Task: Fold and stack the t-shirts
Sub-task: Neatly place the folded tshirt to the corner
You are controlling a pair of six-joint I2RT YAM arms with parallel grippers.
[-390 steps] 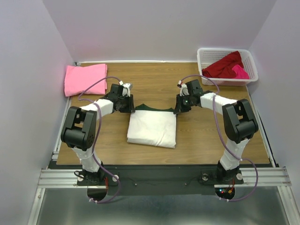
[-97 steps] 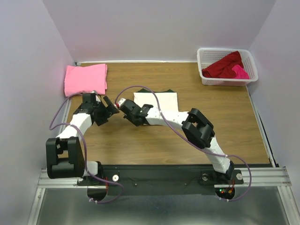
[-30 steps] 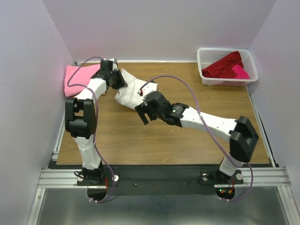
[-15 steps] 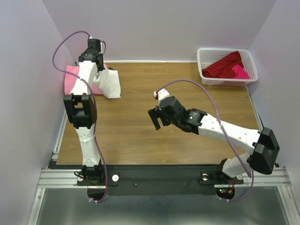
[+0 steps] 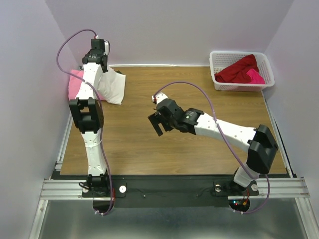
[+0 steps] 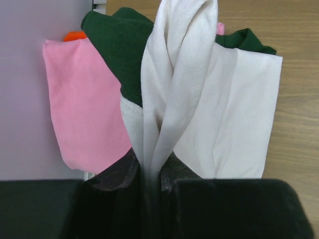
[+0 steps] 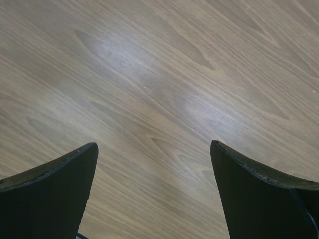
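The white t-shirt (image 5: 112, 85) with dark green sleeves (image 6: 115, 46) hangs folded from my left gripper (image 5: 101, 68), which is shut on a bunched edge of it (image 6: 152, 167) at the far left of the table. Its lower end rests by the folded pink t-shirt (image 5: 75, 85), which shows just left of the white cloth (image 6: 84, 114). My right gripper (image 5: 155, 124) hovers open over bare wood mid-table, with nothing between its fingers (image 7: 154, 149). A dark red t-shirt (image 5: 238, 69) and a magenta one (image 5: 255, 76) lie in the basket.
A white lattice basket (image 5: 267, 63) stands at the back right corner. The purple side wall (image 6: 30, 89) runs close by the pink t-shirt. The wooden table (image 5: 199, 154) has a metal rail along its near edge.
My left arm has swung the white t-shirt from the mid-left of the table up to the far left corner beside the pink one. My right gripper has opened near mid-table, shifting slightly.
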